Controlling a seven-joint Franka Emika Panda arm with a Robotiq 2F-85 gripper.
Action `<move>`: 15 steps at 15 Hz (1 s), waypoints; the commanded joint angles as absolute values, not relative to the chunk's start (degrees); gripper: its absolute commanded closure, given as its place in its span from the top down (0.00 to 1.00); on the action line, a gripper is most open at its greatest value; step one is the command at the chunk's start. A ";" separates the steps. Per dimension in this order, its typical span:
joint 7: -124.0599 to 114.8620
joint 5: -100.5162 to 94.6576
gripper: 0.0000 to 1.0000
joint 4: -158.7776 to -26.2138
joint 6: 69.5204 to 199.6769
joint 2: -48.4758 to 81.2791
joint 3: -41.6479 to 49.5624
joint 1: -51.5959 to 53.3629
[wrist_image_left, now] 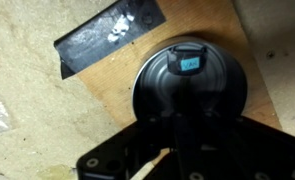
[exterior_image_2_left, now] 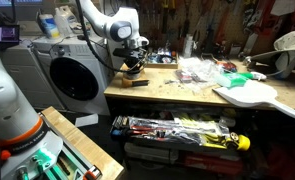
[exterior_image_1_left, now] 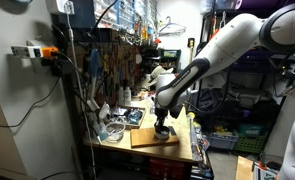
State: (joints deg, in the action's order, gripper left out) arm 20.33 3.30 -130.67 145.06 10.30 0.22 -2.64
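While our gripper (exterior_image_1_left: 162, 127) hangs right over the black disc (wrist_image_left: 187, 85) on the board (wrist_image_left: 112, 88), its claw is clamped.

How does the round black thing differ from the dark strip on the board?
The round black thing is a disc with a blue tag, right at the pincer; the dark strip is flat, oblong and white-flecked, lying apart from it. Both are dark and lie on the wooden board.

We see a black round cap (wrist_image_left: 187, 95) with a blue label (wrist_image_left: 189, 66), a tan board (wrist_image_left: 87, 115), and a white-speckled black strip (wrist_image_left: 107, 38) at upper left.
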 commanded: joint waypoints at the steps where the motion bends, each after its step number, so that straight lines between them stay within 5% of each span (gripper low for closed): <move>1: 21.56 4.49 0.02 -130.76 146.05 11.42 -0.57 -3.50; 15: 20.72 4.20 0.02 -135.82 144.10 2.56 0.47 -3.58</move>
State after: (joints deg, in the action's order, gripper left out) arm 20.04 3.29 -132.89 144.88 6.21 0.38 -3.16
